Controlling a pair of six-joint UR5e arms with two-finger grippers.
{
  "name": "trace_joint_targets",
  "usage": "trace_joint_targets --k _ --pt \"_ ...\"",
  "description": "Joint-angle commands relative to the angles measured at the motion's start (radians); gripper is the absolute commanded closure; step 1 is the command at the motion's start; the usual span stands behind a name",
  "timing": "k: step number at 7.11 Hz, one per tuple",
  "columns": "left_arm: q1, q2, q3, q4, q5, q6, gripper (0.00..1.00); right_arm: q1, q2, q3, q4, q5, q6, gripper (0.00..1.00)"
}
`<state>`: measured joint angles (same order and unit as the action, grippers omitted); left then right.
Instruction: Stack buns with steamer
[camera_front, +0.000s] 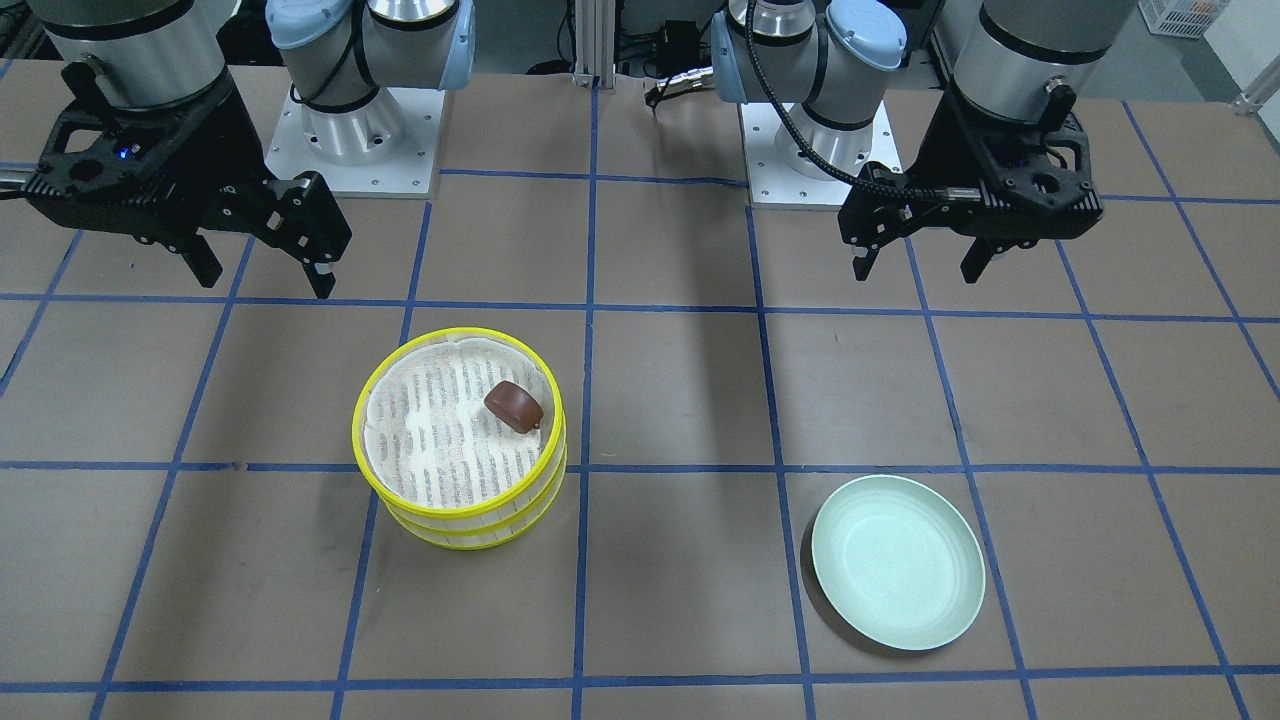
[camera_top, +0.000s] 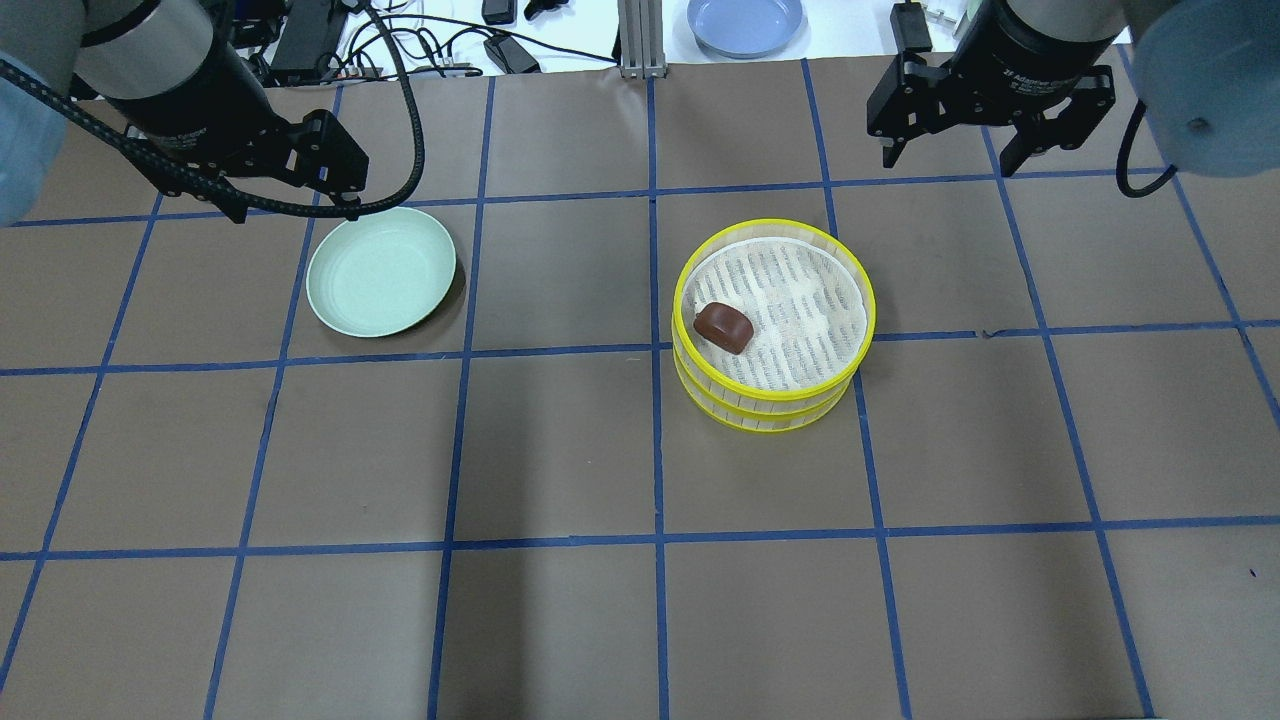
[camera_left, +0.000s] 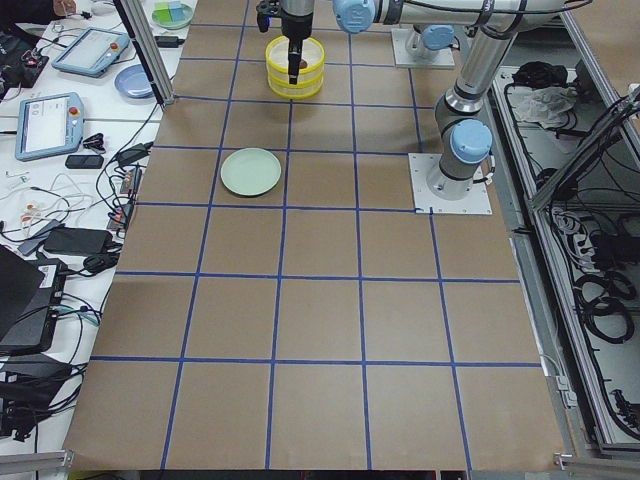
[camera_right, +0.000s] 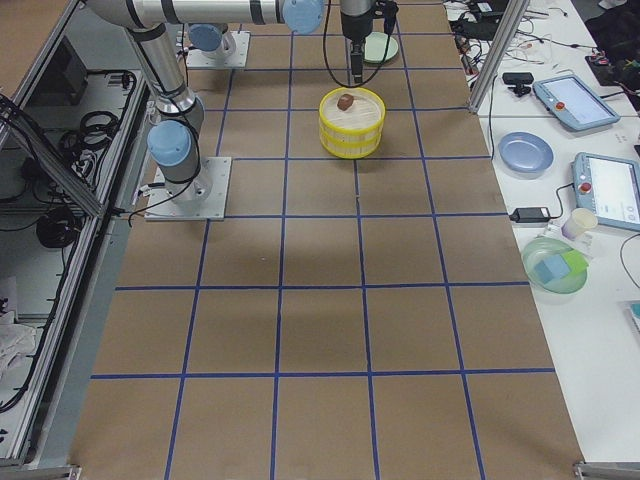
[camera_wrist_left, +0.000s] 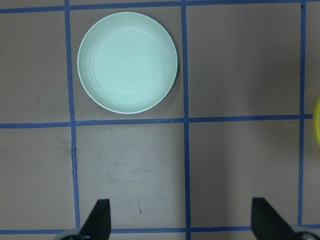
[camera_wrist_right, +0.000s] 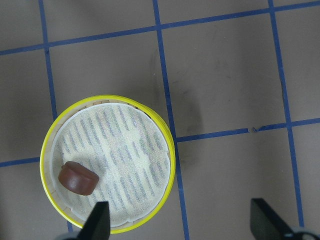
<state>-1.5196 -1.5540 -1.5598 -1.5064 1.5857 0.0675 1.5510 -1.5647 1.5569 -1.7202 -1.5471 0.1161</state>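
The steamer (camera_front: 470, 520) is two yellow-rimmed trays stacked one on the other, right of the table's middle in the overhead view (camera_top: 770, 405). The dark reddish-brown bun (camera_front: 514, 406) lies on the top tray's white cloth, near its rim; it also shows in the overhead view (camera_top: 723, 327) and the right wrist view (camera_wrist_right: 76, 178). The cream-white bun is hidden. My right gripper (camera_top: 948, 160) is open and empty, raised beyond the steamer (camera_wrist_right: 125, 145). My left gripper (camera_top: 293, 212) is open and empty, raised over the far edge of the pale green plate.
The pale green plate (camera_top: 380, 270) lies empty on the left half of the table, also in the left wrist view (camera_wrist_left: 127, 62). Blue tape lines grid the brown table. A blue plate (camera_top: 745, 22) and cables lie beyond the far edge.
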Motion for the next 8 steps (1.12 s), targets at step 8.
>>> trace_joint_targets --k 8 --pt "-0.002 0.002 -0.008 -0.001 0.002 0.0 0.0 -0.015 -0.003 0.002 0.01 -0.019 -0.004 0.0"
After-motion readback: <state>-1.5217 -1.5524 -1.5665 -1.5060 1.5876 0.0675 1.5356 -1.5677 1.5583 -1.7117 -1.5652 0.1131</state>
